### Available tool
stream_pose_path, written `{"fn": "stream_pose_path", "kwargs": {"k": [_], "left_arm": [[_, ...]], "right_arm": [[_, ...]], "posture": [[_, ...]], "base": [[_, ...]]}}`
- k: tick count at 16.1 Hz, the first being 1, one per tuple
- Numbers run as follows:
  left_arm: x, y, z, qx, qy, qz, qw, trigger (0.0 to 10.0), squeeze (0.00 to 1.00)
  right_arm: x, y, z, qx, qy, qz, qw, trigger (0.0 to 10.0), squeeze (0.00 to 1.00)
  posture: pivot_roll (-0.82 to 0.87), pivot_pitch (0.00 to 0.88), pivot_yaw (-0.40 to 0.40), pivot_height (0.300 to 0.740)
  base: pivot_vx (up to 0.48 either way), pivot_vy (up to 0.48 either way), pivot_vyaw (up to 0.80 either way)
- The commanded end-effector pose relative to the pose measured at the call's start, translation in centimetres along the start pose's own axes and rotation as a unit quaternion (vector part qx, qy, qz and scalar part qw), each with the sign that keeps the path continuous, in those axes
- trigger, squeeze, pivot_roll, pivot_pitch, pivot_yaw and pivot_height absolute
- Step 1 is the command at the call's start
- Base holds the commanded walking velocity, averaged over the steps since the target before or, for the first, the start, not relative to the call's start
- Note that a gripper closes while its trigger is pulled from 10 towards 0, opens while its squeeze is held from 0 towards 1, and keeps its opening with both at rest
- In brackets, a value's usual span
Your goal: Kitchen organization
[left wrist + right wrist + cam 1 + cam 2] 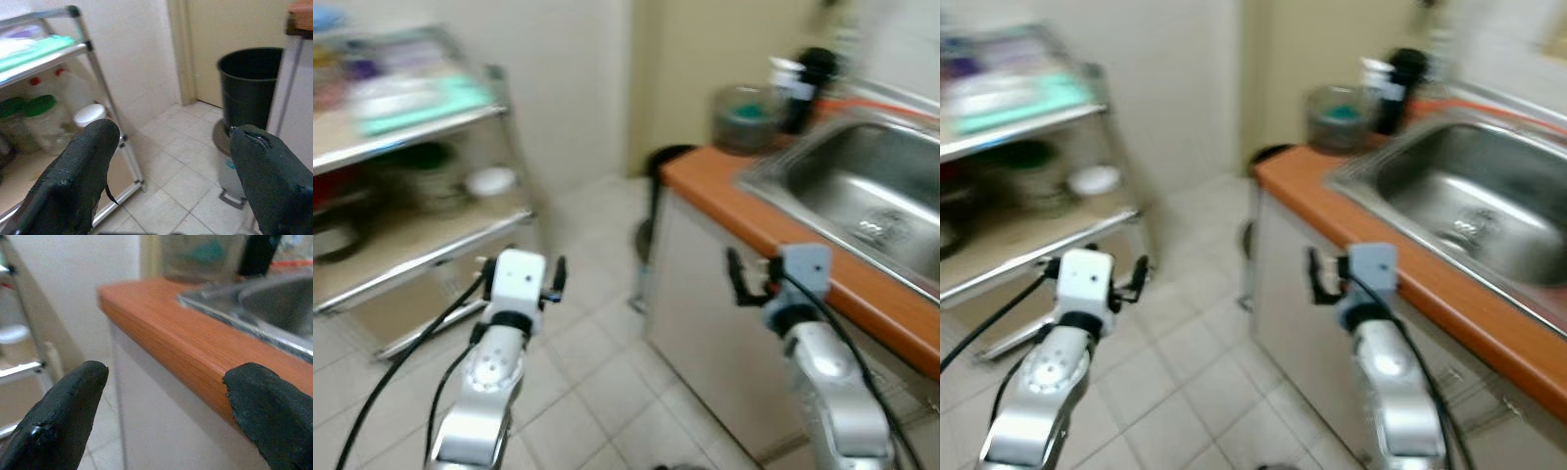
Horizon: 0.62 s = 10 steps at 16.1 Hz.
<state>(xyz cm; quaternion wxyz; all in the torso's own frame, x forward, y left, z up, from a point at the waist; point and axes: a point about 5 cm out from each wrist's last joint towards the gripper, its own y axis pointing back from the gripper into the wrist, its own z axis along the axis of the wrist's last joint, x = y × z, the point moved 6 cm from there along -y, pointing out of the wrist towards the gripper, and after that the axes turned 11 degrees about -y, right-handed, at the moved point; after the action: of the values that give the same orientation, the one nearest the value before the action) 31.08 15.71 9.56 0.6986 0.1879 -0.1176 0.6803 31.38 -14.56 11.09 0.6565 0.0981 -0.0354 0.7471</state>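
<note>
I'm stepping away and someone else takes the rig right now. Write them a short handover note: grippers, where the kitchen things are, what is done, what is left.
Left gripper: open, holding nothing, raised over the tiled floor and pointed toward the metal shelf rack and the black bin.
Right gripper: open, holding nothing, up beside the edge of the orange counter.
Things: jars and a white lidded tub sit on the rack's lower shelf; a clear container and a dark bottle stand on the counter by the steel sink.
Done: nothing visibly handled.
Left: the whole job; the head views are blurred, so take a fresh look first.
</note>
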Motion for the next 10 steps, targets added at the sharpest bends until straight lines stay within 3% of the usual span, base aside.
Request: {"fn": "stream_pose_path", "kwargs": {"k": [1,2,3,5,8,10], "left_arm": [[0.6,0.1,0.2,-0.005,0.0,0.014,1.0,10.0,0.0],[0.8,0.1,0.4,-0.005,0.009,0.014,1.0,10.0,0.0],[1.0,0.1,0.9,-0.011,0.024,0.014,1.0,10.0,0.0],[1.6,0.3,1.8,-0.022,0.04,0.018,0.999,10.0,0.0],[2.6,0.5,4.3,-0.061,0.082,0.033,0.994,10.0,0.0],[2.5,0.6,4.5,-0.067,0.077,0.024,0.994,10.0,0.0]], "right_arm": [[1.1,0.2,0.3,-0.002,-0.006,0.024,1.0,10.0,1.0],[1.9,0.3,0.7,-0.006,-0.018,0.038,0.999,10.0,1.0],[2.4,0.5,1.3,-0.012,-0.002,0.048,0.999,10.0,1.0],[3.2,0.8,2.3,-0.039,0.059,0.065,0.995,10.0,1.0],[2.2,1.3,3.2,-0.063,0.017,0.015,0.998,10.0,1.0],[2.1,1.6,3.8,-0.073,0.018,0.008,0.997,10.0,1.0]], "posture": [[-0.01,0.0,0.026,0.74],[-0.01,0.0,0.023,0.74],[-0.01,0.0,0.019,0.74],[-0.02,0.0,0.017,0.74],[0.0,0.0,0.001,0.74],[0.0,0.0,0.004,0.74]], "base": [[0.0,0.0,-0.8],[0.0,0.0,-0.8],[0.0,0.0,-0.8],[0.0,0.0,-0.8],[0.0,0.0,-0.8],[0.0,0.0,-0.8]]}}
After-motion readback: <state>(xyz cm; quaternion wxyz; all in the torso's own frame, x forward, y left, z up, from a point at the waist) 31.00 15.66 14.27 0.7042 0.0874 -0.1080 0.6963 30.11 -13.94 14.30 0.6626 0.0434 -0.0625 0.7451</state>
